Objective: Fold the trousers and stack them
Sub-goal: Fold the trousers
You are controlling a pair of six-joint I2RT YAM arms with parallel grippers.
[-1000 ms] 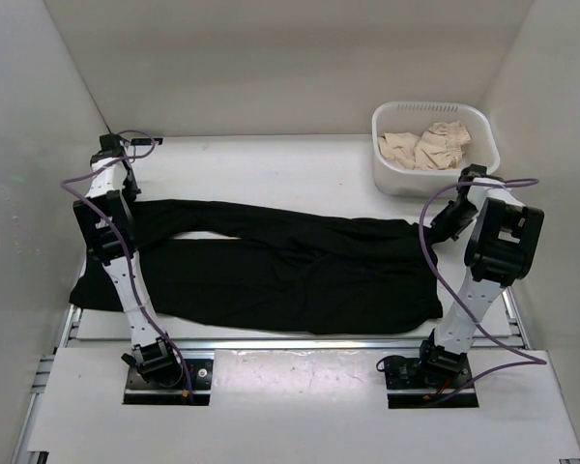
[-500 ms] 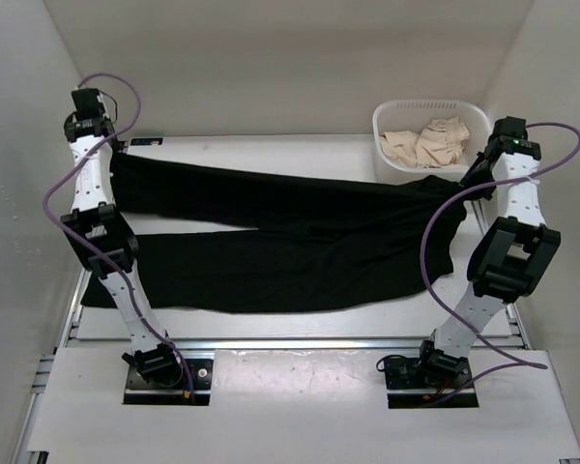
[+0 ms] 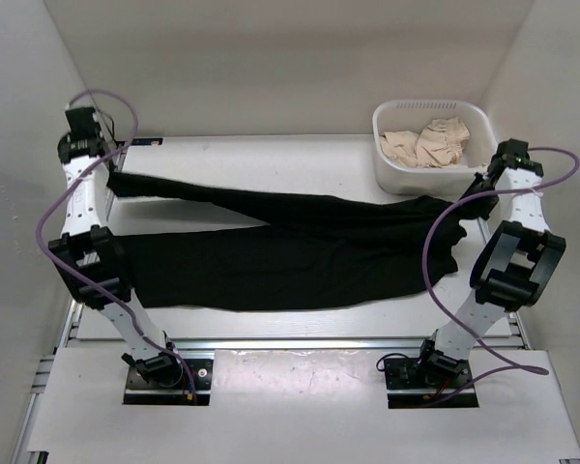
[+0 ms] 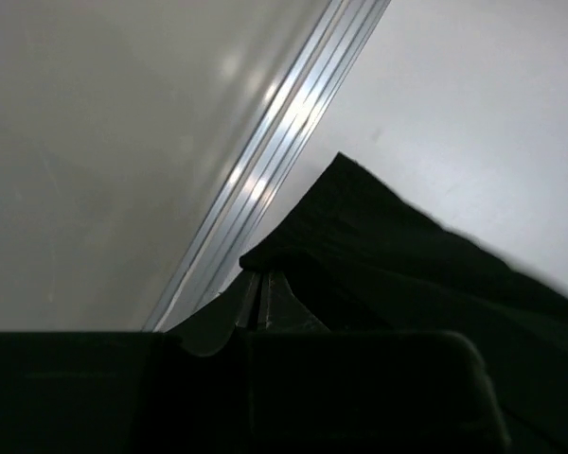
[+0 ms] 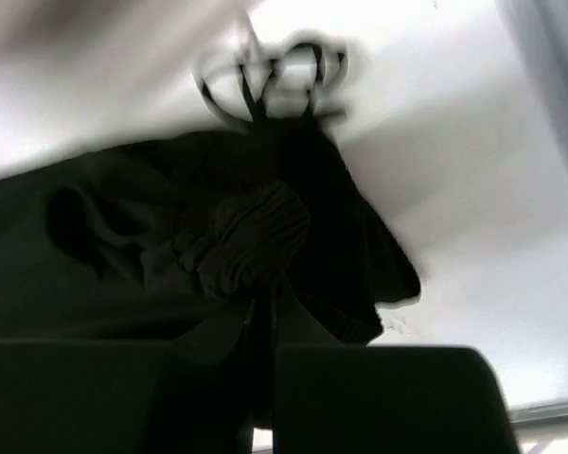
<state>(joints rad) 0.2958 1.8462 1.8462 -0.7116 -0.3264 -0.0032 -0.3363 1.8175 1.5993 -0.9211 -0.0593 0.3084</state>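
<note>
Across the middle of the top view, the trousers (image 3: pixel 300 251) are stretched from left to right over the table (image 3: pixel 271 159). Their far edge is held up at both ends, while the near part is lying on the surface.

The left gripper (image 3: pixel 113 176) is clenched on the end of one leg at the left of the frame. In the left wrist view a black corner of the cloth (image 4: pixel 407 274) is seen pinched between the closed jaws (image 4: pixel 260 293). The right gripper (image 3: pixel 478 190) is clenched on the bunched cloth at the right, just below the basket (image 3: pixel 391 174). The right wrist view is blurred, but gathered folds (image 5: pixel 237 236) are seen above its jaws (image 5: pixel 265 317).

A second ago the trousers were lying flat and both arms were low over them. Since then the far edge has been lifted and pulled tight, and the near edge has been drawn away from the lower rail.

It is judged that a lengthwise fold, one leg over the other, is now started but not yet laid down. Nothing is stacked yet.
</note>
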